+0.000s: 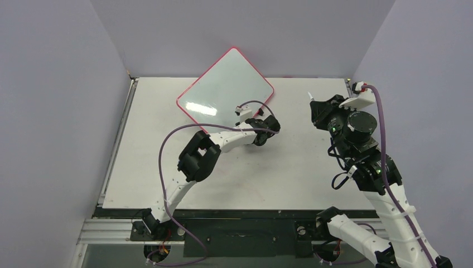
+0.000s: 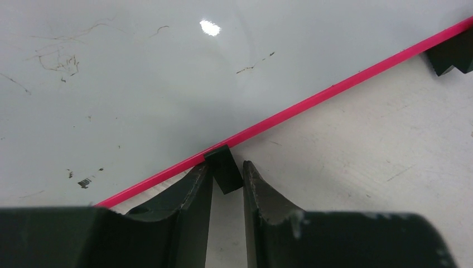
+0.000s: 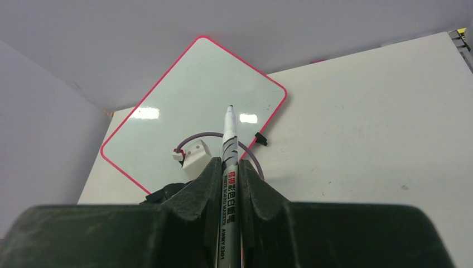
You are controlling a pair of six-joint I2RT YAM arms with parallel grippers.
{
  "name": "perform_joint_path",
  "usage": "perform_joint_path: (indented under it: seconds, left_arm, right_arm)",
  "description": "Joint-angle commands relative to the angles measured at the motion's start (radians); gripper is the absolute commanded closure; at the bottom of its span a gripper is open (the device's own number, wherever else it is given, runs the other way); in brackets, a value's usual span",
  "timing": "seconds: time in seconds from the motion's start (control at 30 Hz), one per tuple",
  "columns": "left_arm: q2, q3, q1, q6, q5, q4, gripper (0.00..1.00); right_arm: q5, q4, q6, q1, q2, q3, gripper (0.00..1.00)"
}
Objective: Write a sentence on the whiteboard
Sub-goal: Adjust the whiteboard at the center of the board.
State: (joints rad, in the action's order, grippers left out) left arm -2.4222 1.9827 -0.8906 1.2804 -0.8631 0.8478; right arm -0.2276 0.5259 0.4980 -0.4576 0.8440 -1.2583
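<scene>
One whiteboard [image 1: 226,84] is lying skewed at the far middle of the table [image 1: 312,178]. Only the left wrist view is showing the left gripper [image 2: 225,166] straddling a black clip [image 2: 224,178] on the board's edge, fingers [image 2: 189,192] narrowly apart; whether they are pinching it is unclear. The right wrist view is showing the right gripper [image 3: 227,163] clamping an uncapped marker [image 3: 228,131].

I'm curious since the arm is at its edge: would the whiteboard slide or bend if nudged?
Probably slides: the whiteboard looks thin and light on a smooth table. Likely stiff, since its red rim runs straight. Its glossy face shows glare, so probably slippery.
</scene>
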Motion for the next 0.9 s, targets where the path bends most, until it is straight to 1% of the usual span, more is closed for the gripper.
perform_joint_path:
  seconds: [0.0, 0.1, 0.2, 0.23, 0.37, 0.53, 0.73, 0.87]
  left_arm:
    - [0.035, -0.048, 0.040, 0.020, -0.057, 0.043, 0.83]
    - [0.043, -0.069, 0.040, 0.016, -0.063, 0.041, 0.89]
    - [0.052, -0.095, 0.041, 0.016, -0.065, 0.037, 0.99]
    - [0.061, -0.102, 0.040, 0.016, -0.065, 0.035, 1.00]
    - [0.101, -0.173, 0.036, 0.020, -0.072, 0.016, 1.00]
    - [0.173, -0.328, 0.026, 0.018, -0.076, -0.044, 1.00]
    - [0.250, -0.480, 0.021, 0.007, -0.067, -0.096, 1.00]
    - [0.306, -0.594, 0.002, -0.013, -0.058, -0.164, 1.00]
  right_arm:
    - [0.019, -0.018, 0.010, 0.009, -0.002, 0.007, 1.00]
    - [0.027, -0.019, 0.014, 0.010, -0.002, 0.008, 1.00]
    - [0.033, -0.018, 0.021, 0.011, -0.003, 0.010, 1.00]
    - [0.033, -0.019, 0.021, 0.010, -0.004, 0.011, 1.00]
    - [0.035, -0.018, 0.031, 0.011, -0.008, 0.017, 1.00]
    - [0.033, -0.019, 0.051, 0.011, -0.022, 0.032, 1.00]
    - [0.034, -0.021, 0.075, 0.011, -0.038, 0.056, 1.00]
    - [0.031, -0.020, 0.087, 0.011, -0.045, 0.069, 1.00]
